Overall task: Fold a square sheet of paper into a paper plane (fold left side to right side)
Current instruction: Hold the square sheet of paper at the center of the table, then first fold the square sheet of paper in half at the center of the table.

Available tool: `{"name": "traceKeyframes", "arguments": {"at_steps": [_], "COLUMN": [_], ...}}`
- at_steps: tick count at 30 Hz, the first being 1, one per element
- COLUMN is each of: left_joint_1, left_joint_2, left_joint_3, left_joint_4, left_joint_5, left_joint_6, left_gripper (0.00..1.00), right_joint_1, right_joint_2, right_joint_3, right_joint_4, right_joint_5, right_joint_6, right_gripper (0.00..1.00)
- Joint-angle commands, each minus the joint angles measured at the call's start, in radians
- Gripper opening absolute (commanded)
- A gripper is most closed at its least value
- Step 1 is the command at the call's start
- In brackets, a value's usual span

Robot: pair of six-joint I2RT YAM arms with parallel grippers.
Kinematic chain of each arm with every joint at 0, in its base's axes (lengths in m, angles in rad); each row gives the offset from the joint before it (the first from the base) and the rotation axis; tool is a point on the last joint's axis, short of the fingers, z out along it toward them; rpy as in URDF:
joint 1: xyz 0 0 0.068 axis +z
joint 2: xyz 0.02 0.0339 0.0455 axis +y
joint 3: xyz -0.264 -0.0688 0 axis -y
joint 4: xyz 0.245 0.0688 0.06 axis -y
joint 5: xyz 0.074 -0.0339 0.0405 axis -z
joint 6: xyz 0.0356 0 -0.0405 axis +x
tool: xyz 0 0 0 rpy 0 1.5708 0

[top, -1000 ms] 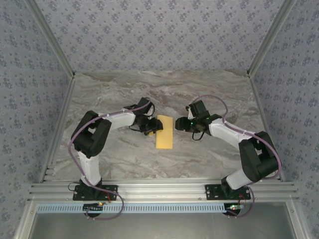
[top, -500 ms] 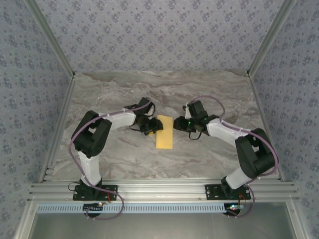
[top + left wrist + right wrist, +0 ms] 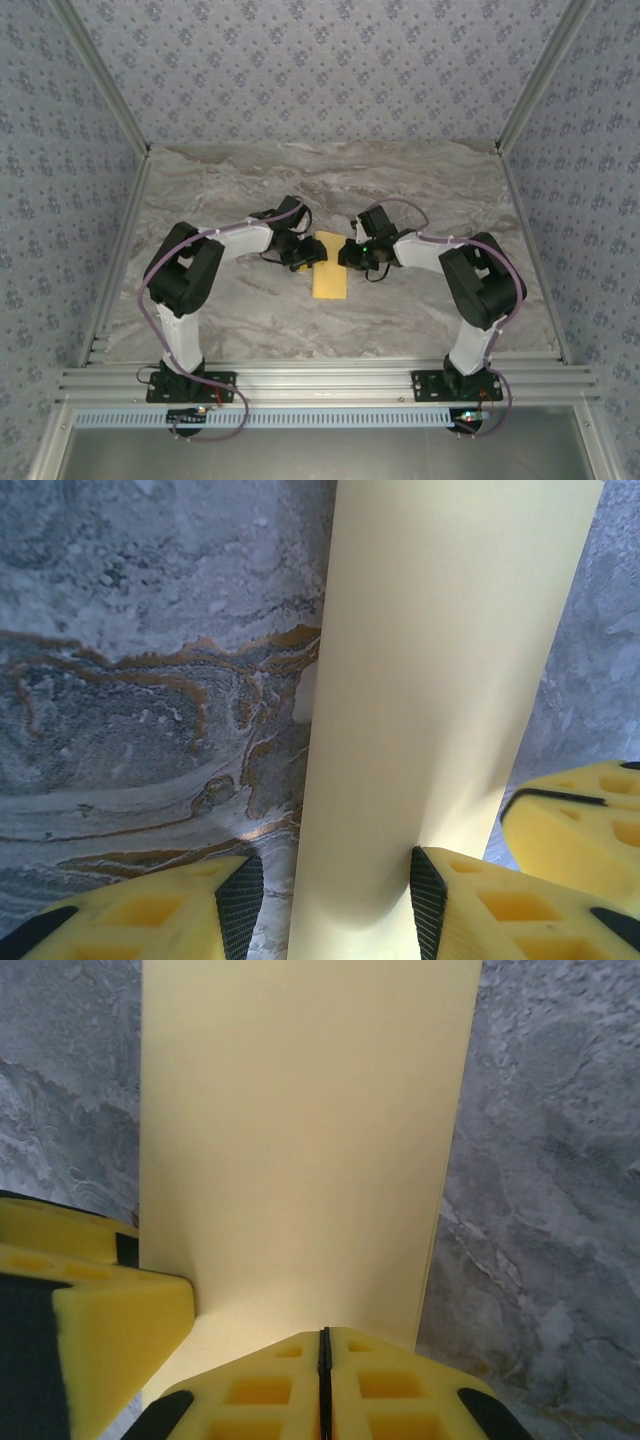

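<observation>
Left gripper [image 3: 305, 258] sits at the left edge of the matte yellow sheet of paper [image 3: 330, 274], which is folded into a narrow rectangle at the centre of the grey marble table [image 3: 420, 190]. Its jaws are spread astride that edge. Right gripper [image 3: 350, 256] meets the sheet's right edge, fingers pressed together.

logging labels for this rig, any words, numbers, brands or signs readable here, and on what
None can be read. The yellow sheet of paper is blank; the marble table and patterned walls carry no lettering; the left claw's fingers and right claw's fingers are unmarked. Anything on the arms is too small to tell.
</observation>
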Motion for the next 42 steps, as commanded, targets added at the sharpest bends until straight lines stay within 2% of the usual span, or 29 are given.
{"name": "traceKeyframes", "arguments": {"at_steps": [1,8,16,21,24,28,34,39,42], "left_joint_1": [-0.030,-0.030,0.009,0.012,0.011,-0.001,-0.030,-0.032,-0.032], "left_joint_2": [0.099,0.069,-0.106,-0.202,-0.235,-0.213,-0.124,-0.068,-0.043], "left_joint_3": [-0.028,-0.023,-0.017,0.002,-0.009,-0.018,0.003,-0.007,-0.011], "left_joint_4": [-0.015,-0.027,-0.080,-0.110,-0.073,0.027,0.096,0.101,0.056], "left_joint_5": [-0.069,-0.073,-0.099,-0.113,-0.079,0.056,0.159,0.149,0.089], "left_joint_6": [-0.003,0.005,0.050,0.079,0.075,0.046,0.030,0.036,0.057], "left_gripper": [0.48,0.48,0.55,0.55,0.47,0.32,0.23,0.20,0.20], "right_joint_1": [0.006,0.006,0.007,0.010,0.012,0.012,0.016,0.020,0.020], "right_joint_2": [0.024,0.063,0.084,0.098,0.103,0.104,0.107,0.109,0.111], "right_joint_3": [0.029,0.039,0.036,0.044,0.047,0.051,0.064,0.071,0.078], "right_joint_4": [-0.060,-0.131,-0.162,-0.162,-0.165,-0.171,-0.186,-0.195,-0.208], "right_joint_5": [0.020,0.048,0.064,0.061,0.063,0.066,0.071,0.074,0.081], "right_joint_6": [-0.014,-0.033,-0.047,-0.046,-0.046,-0.049,-0.057,-0.060,-0.068], "right_gripper": [0.11,0.10,0.11,0.11,0.11,0.11,0.11,0.11,0.11]}}
